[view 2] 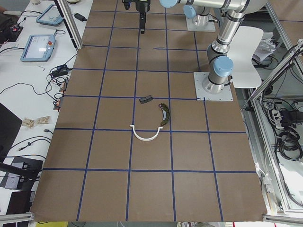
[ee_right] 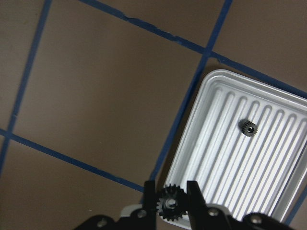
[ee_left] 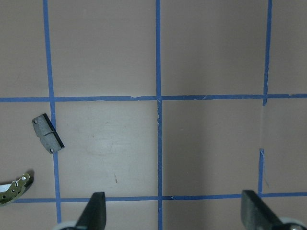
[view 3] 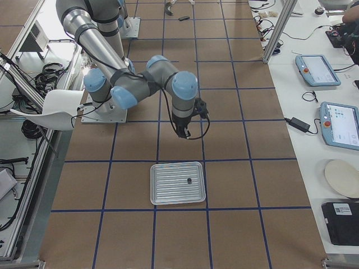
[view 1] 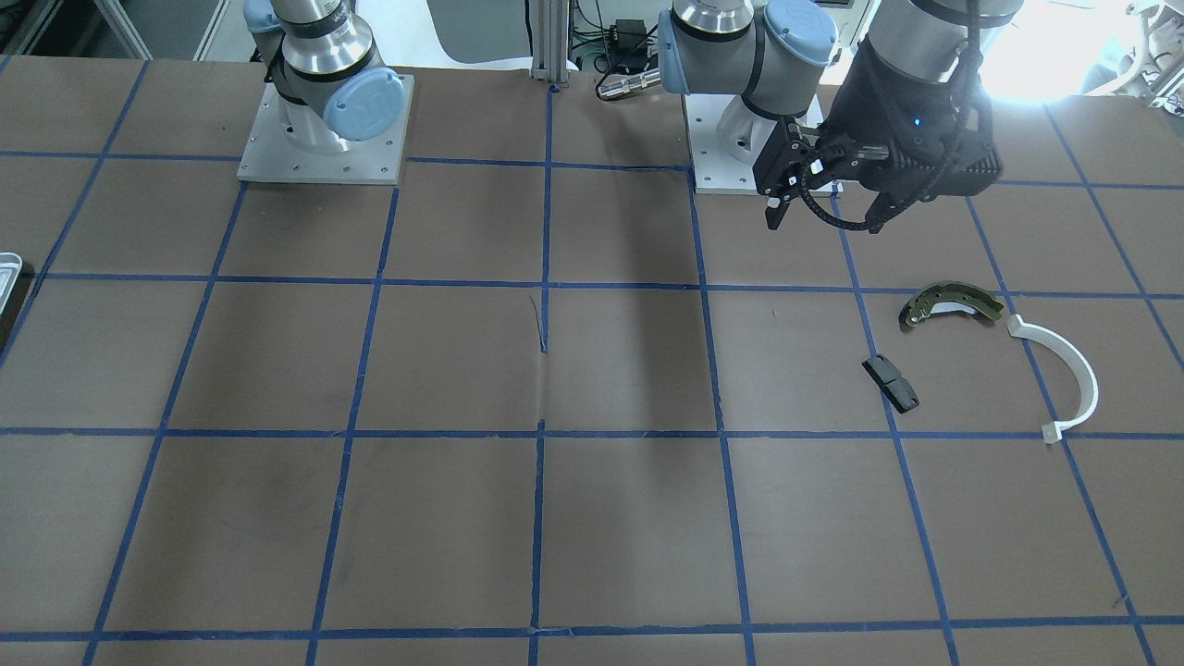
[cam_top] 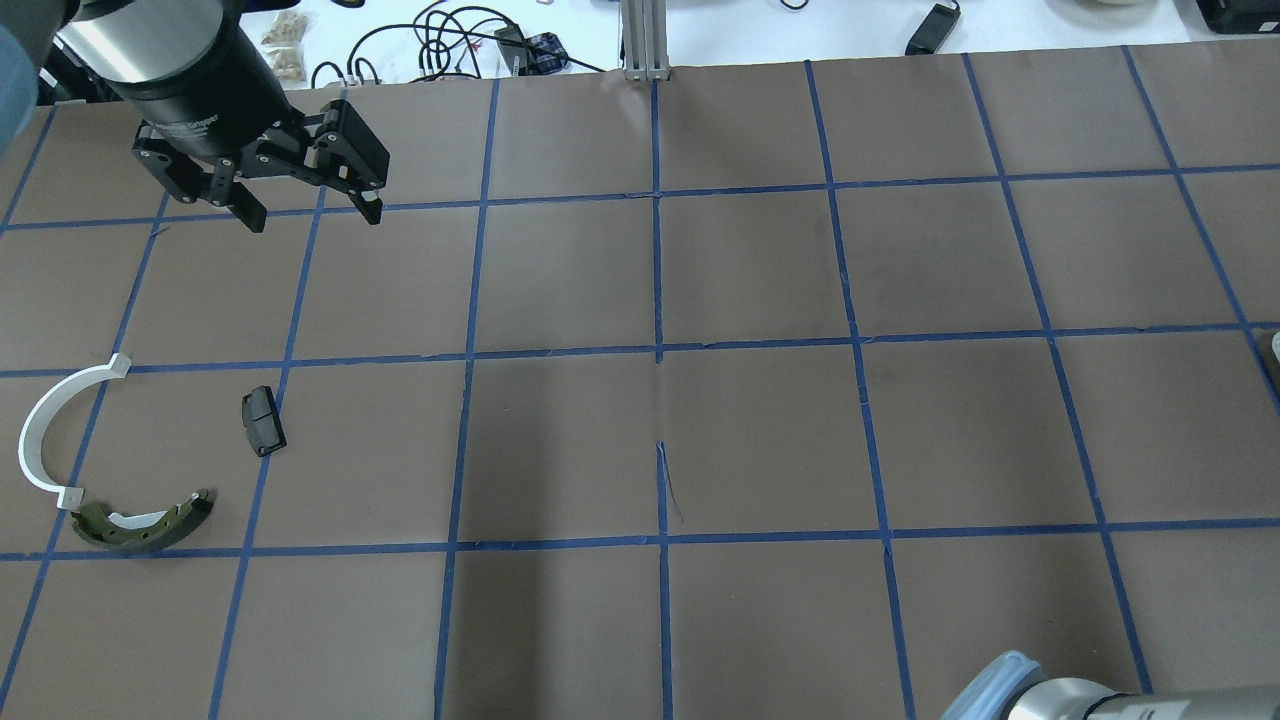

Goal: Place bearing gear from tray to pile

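1. Right wrist view: the right claw (ee_right: 171, 192) pinches one bearing gear (ee_right: 169, 207) near the rim of the tray (ee_right: 225, 163); a second gear (ee_right: 248, 128) lies inside.
2. Overhead: the left claw (cam_top: 313, 216) is spread and empty. The pile (cam_top: 160, 530) is well apart, so carrying and release seem left.

A robotics laboratory is indicated. Two industrial arms (view 3: 134, 84) are bolted through metal base plates (view 1: 370, 162) onto a table (view 1: 462, 370) that is covered in brown paper and marked into squares with blue tape. Teach pendants (view 3: 317, 68) and loose cables (cam_top: 450, 35) are laid on white side benches (view 3: 308, 168). Aluminium profile posts (cam_top: 645, 40) are set along the table's edges.
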